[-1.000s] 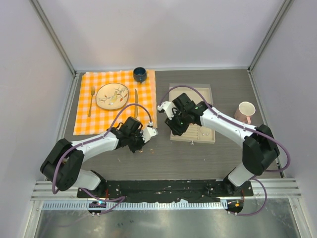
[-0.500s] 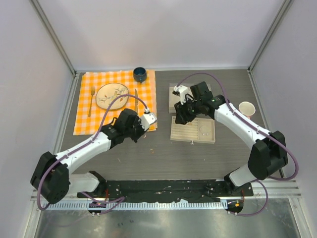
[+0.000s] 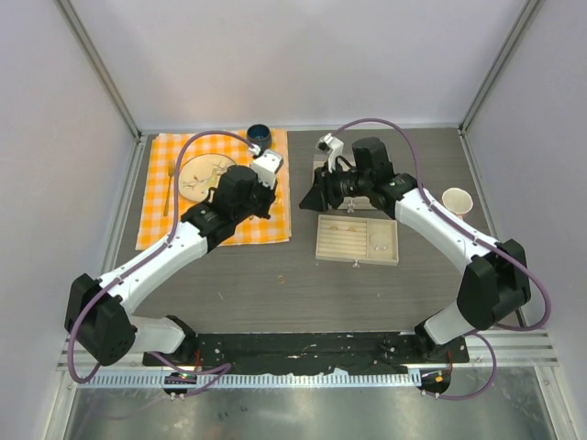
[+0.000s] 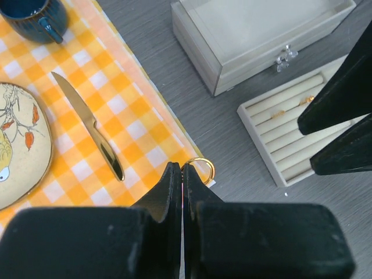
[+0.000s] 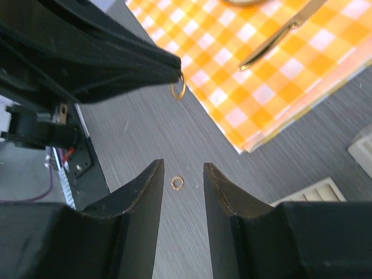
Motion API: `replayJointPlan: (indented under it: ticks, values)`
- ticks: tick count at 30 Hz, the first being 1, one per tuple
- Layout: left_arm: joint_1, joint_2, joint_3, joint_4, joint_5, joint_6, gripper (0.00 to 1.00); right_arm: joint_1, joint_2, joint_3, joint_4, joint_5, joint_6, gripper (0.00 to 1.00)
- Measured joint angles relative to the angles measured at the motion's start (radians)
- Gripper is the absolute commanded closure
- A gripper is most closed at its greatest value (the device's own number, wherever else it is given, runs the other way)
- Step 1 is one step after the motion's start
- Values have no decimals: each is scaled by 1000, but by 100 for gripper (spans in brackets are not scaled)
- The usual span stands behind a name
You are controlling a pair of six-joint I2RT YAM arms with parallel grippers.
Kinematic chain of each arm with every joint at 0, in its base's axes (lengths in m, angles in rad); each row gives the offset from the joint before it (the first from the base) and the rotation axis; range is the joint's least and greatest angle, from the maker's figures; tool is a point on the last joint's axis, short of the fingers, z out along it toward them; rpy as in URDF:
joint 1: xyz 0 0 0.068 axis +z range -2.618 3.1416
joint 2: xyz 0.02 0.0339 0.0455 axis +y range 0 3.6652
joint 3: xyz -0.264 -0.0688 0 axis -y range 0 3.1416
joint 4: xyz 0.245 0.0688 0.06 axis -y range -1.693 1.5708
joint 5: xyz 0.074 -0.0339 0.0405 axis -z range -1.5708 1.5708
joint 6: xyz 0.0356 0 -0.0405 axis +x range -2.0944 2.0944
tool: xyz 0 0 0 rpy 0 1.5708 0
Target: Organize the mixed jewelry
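My left gripper (image 4: pixel 183 170) is shut on a thin gold ring (image 4: pixel 201 167), held in the air above the near right corner of the orange checked cloth (image 4: pixel 133 116). From above, this gripper (image 3: pixel 269 194) hangs over the cloth's right edge. My right gripper (image 5: pixel 181 168) is open and empty. It hovers left of the beige slotted tray (image 3: pixel 358 240), facing the left gripper. A tiny copper ring (image 5: pixel 177 182) lies on the grey table below its fingers. The held ring also shows in the right wrist view (image 5: pixel 178 87). Two small gold pieces (image 4: pixel 278 114) sit in the tray's slots.
A beige box (image 4: pixel 256 35) stands behind the tray. On the cloth lie a knife (image 4: pixel 87 125), a plate (image 3: pixel 206 176) and a fork (image 3: pixel 170 183), with a blue mug (image 3: pixel 259 137) at its far edge. A pink cup (image 3: pixel 456 200) stands at the right.
My left gripper rose from the table in front of the cloth and moved back over the cloth's right edge, ring in its jaws. My right gripper moved back off the tray.
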Motion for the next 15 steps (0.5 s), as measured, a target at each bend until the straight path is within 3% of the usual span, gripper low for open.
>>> replayJointPlan:
  ticks: [7, 15]
  values:
    - [0, 7, 21, -14, -32, -101, 100, 0, 67, 32, 157, -29, 128, 61]
    - [0, 7, 21, -20, -31, -156, 100, 16, 144, 43, 227, -23, 198, 58]
